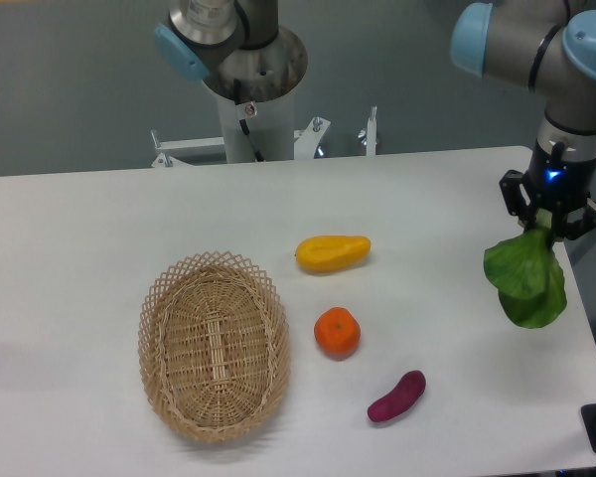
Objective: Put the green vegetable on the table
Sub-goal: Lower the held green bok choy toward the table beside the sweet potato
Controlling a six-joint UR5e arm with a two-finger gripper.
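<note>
My hand [549,221] hangs over the right end of the desk [99,209], fingers clamped on the pale stem end of the green [525,279]. The green dangles straight down from my fingers, its broad dark leaves spread out below them and clear of the desk top, near the right edge. My arm rises from the hand toward the upper right corner, with a small blue light glowing just above the hand. Left of me and well apart from the green, a yellow fruit [332,252] lies on its side near the middle of the desk. Just below it, toward the front, sits an orange [337,332], and further to the front right of that lies a purple sweet potato [396,397], tilted on a diagonal. None of the three touch one another. Further left, an oval wicker basket [215,344] rests on the desk, near the orange but apart from it. At the back edge of the desk stands my white base column [250,109].
</note>
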